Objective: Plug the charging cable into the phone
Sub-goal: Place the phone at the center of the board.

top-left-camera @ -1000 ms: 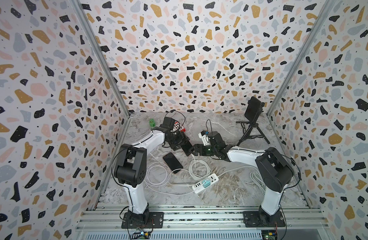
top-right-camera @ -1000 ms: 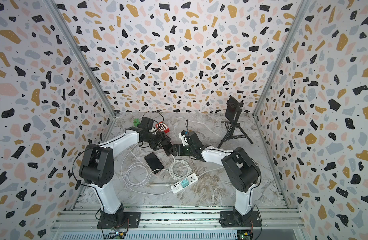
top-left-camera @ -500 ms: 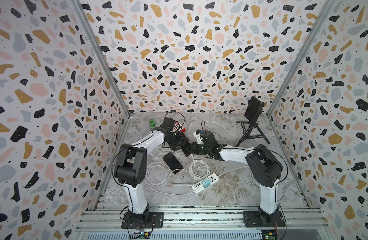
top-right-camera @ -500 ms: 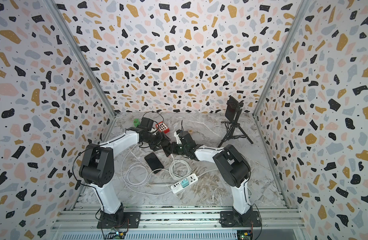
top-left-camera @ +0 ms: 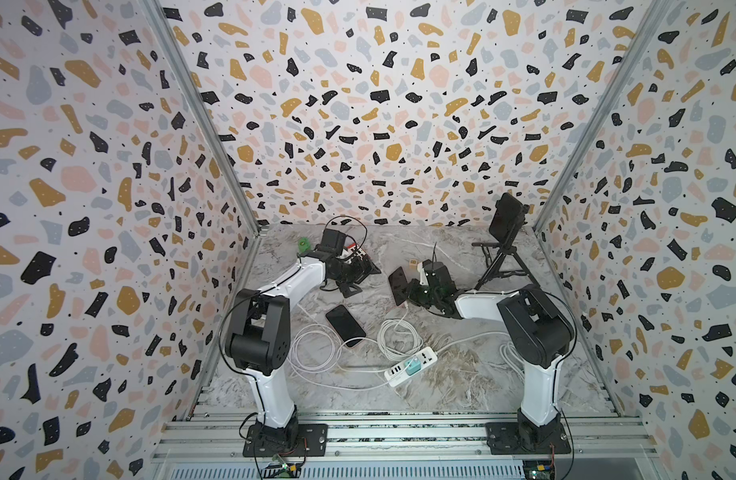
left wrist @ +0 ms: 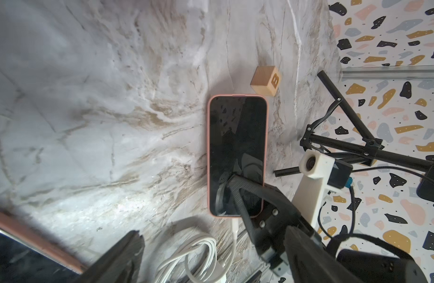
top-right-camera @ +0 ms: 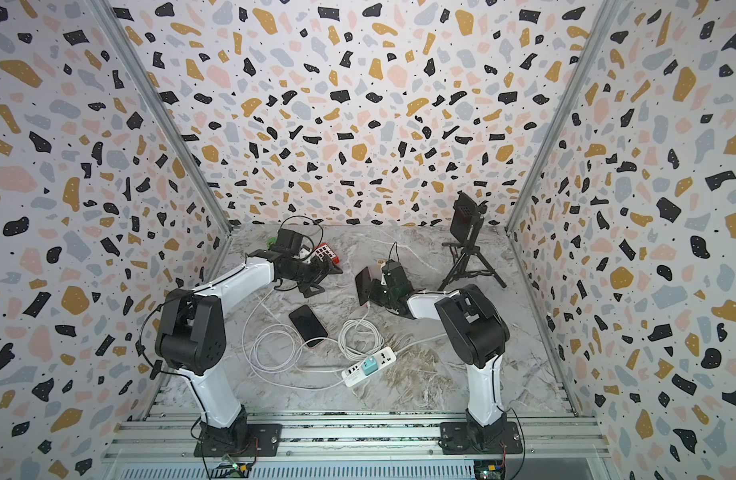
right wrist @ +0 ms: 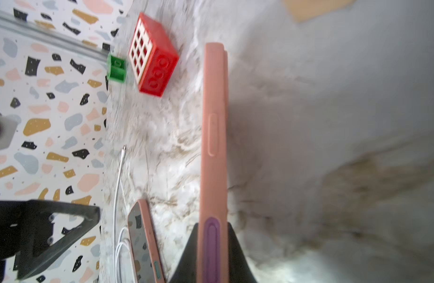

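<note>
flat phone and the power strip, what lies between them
Loops of white cable on the table, seen in both top views.

Enclosure of three flat walls: left wall (top-left-camera: 67,208), far wall (top-left-camera: 378,104), right wall (top-left-camera: 669,208). All in white terrazzo print, flecked black, ochre, pink and grey. Joined at the far corners by bare aluminium posts, left post (top-left-camera: 203,120) and right post (top-left-camera: 591,120). Floor (top-left-camera: 461,374) in grey-white marble pattern, veined brown. Slotted aluminium rails (top-left-camera: 399,428) along the near edge. Far right: black tripod (top-left-camera: 503,266) bearing a dark panel (top-left-camera: 505,216). Lit evenly; soft shadows.
</note>
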`<state>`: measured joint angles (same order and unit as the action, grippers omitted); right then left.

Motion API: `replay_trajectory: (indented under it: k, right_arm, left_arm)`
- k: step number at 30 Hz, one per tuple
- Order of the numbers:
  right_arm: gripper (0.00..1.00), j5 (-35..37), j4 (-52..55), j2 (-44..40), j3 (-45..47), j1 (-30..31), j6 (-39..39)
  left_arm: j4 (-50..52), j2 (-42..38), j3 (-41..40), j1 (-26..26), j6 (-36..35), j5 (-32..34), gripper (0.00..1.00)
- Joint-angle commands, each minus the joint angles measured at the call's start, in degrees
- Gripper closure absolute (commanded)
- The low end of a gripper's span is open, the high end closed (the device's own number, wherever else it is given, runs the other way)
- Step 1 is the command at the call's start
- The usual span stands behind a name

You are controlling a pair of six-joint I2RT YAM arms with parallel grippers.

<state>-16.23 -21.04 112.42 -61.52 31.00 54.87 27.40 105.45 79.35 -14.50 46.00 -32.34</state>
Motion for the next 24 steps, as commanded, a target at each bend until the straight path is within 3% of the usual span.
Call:
replay_trajectory:
  k: [1, 9, 14, 20, 24]
  right_arm:
    - [0.86, 4.93, -2.35, -5.10, 1.01, -2.64, -0.02]
    - [0.85, 5.88, 0.31, -6.62, 2.27, -10.50, -2.73]
    - [0.84, 6.52, 2.24, -5.94, 0.90, -11.50, -5.04]
    - [0.77, 4.62, -5.68, -1.13, 2.79, -11.49, -0.13]
    - [0.66, 4.40, -7.38, 0.47, 3.00, -11.49, 0.30]
  left_arm:
    - [1.76, -2.24, 1.38, 1.27, -4.28, 0.04, 0.05]
    - [2.81, -3.19, -0.82, 4.31, -9.36, -0.11, 0.04]
    - [2.12, -4.13, -2.55, 4.83, -12.80, 1.86, 0.04]
    - [1.48, -3.98, -4.07, 5.42, -17.78, 4.57, 0.04]
    - [1.53, -5.24, -4.47, 5.77, -23.36, 6.32, 0.04]
